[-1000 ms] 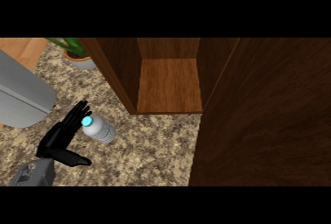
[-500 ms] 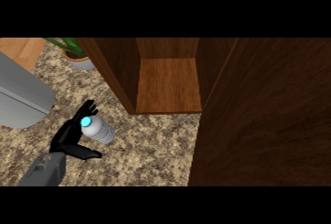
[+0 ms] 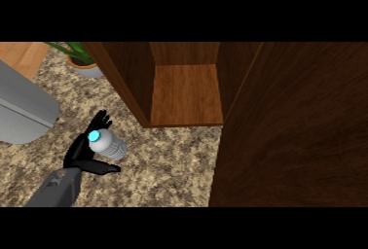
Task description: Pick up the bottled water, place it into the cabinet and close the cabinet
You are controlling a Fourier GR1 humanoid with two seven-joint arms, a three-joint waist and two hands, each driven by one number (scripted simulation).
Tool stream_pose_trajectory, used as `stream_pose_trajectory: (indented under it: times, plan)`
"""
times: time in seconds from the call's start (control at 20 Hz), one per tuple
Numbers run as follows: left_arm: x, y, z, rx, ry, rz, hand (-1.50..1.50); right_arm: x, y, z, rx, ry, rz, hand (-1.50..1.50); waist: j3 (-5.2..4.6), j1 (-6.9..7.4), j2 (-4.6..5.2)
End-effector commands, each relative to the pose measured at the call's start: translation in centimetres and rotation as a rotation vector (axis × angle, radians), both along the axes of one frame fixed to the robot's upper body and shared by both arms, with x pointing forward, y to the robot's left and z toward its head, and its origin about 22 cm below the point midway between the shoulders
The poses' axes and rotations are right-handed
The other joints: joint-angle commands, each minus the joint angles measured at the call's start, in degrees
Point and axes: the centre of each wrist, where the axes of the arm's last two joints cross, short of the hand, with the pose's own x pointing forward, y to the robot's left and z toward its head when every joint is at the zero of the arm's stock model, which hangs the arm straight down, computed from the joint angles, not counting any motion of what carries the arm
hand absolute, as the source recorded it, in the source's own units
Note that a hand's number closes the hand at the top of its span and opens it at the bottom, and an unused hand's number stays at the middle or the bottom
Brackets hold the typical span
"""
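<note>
The bottled water [image 3: 109, 145], clear with a blue cap, stands on the granite counter left of the cabinet. My left hand [image 3: 81, 154] is right against its left side, fingers straight and pointing up behind it. The thumb juts out to the right just below the bottle. The hand is open and its fingers are not curled round the bottle. The wooden cabinet [image 3: 187, 92] is open, with a bare shelf showing. Its door [image 3: 295, 126] swings out as a large dark panel on the right. My right hand does not show.
A grey appliance [image 3: 22, 109] lies at the left edge of the counter [image 3: 165, 165]. A potted plant [image 3: 82, 61] stands at the back left beside the cabinet's side wall. The open door fills the right half of the view.
My left forearm and hand have slid a little rightward toward the bottle, and the thumb has come up close beneath it. The bottle stays in place.
</note>
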Motion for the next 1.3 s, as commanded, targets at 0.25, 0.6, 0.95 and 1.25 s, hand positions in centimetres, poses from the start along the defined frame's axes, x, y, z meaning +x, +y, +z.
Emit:
stream_pose_trajectory:
  times: [0.25,0.6,0.95,1.25]
  plan:
    - [1.2,-4.0,-0.4,-0.136,-0.076,-0.126,1.5,-0.4,-0.1,0.8,-0.013,-0.046,-0.025,-1.5,0.0,0.24,0.06]
    - [0.1,-3.8,-0.8,0.107,-0.26,-0.098,1.5,-0.7,-0.4,1.1,-0.009,-0.044,-0.043,-1.5,0.08,0.81,-0.2]
    - [0.4,-9.1,-0.8,0.164,-0.324,0.166,1.5,-1.6,0.0,2.3,0.007,-0.02,-0.034,-1.5,0.13,1.81,-0.58]
    - [1.4,-12.7,1.1,0.03,-0.342,0.16,1.5,-0.1,-0.8,1.1,-0.03,-0.024,-0.031,-1.5,0.17,1.43,-0.53]
